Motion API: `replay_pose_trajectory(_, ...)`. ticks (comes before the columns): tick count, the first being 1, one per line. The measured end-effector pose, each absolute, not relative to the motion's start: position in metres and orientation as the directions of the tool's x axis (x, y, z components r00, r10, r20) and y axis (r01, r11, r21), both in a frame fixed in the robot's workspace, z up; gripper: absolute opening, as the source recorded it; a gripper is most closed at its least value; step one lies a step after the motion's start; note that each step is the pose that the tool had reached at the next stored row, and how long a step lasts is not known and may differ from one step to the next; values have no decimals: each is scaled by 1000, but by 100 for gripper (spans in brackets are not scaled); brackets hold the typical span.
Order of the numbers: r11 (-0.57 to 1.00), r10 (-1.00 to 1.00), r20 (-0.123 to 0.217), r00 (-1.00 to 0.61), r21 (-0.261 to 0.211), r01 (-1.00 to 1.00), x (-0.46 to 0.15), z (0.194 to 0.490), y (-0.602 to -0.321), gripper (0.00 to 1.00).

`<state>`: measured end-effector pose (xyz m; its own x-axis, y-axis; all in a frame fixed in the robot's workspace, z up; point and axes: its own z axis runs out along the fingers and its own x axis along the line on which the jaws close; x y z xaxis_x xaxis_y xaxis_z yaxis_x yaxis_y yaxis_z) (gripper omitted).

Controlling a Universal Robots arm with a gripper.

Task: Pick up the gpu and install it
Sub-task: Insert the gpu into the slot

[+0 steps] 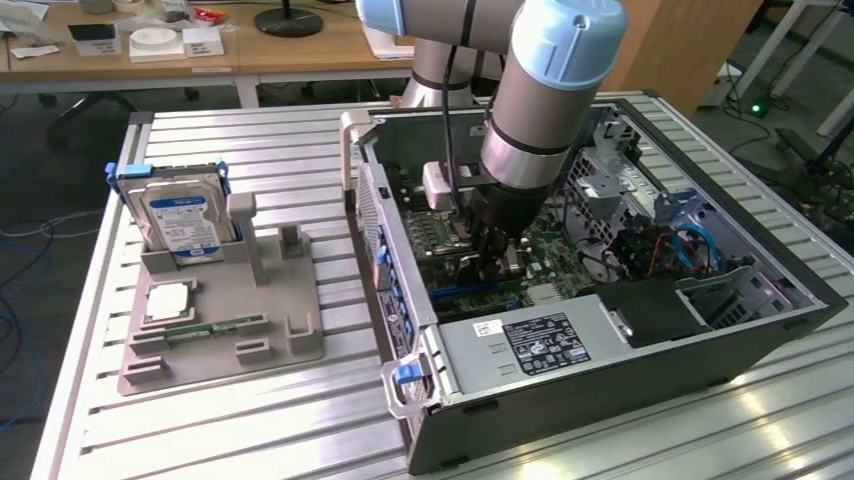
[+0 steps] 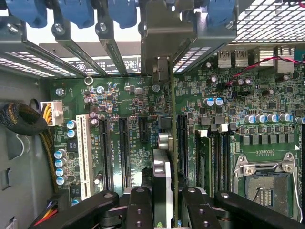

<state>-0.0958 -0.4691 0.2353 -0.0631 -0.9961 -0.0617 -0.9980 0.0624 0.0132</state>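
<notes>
Peering through the wrist view, I found the gripper [image 2: 164, 202] closed narrowly on the gpu [image 2: 163, 167]. The card stood on edge, pinched between the two fingers [image 2: 138, 207]. Its long axis ran straight out ahead of the fingertips, and the silver end bracket [image 2: 159, 71] at the far end reached toward the rear slot openings of the computer case [image 1: 601, 370]. That axis lay parallel to the long black expansion slots [image 2: 124, 152] on the motherboard [image 2: 228, 109]. One of those slots sat just to either side of the fingers, with the card between them. I could not tell whether its lower edge touched a slot. In the exterior view the gripper [image 1: 487, 262] hung deep inside the open case, directly above the board.
</notes>
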Motion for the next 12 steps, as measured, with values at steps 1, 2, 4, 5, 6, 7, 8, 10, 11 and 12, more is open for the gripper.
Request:
replay_pose_trajectory(1, 61, -996, -62, -62, 13, -998, -96, 235, -469, 28)
replay_pose_trajectory(2, 59, -996, -62, -59, 13, -998, -96, 235, -469, 28)
replay_pose_trajectory(4, 52, -997, -62, -53, 13, -999, -96, 235, -469, 28)
replay_pose_trajectory(5, 47, -997, -62, -48, 13, -999, -96, 235, -469, 28)
replay_pose_trajectory(6, 43, -997, -62, -44, 13, -999, -96, 235, -469, 28)
replay_pose_trajectory(7, 40, -997, -62, -41, 13, -999, -96, 235, -469, 28)
replay_pose_trajectory(8, 40, -997, -62, -40, 13, -999, -96, 235, -469, 28)
replay_pose_trajectory(10, 39, -997, -62, -40, 13, -999, -96, 235, -469, 28)
replay_pose_trajectory(11, 39, -997, -62, -40, 13, -999, -96, 235, -469, 28)
replay_pose_trajectory(12, 39, -997, -62, -40, 13, -999, -96, 235, -469, 28)
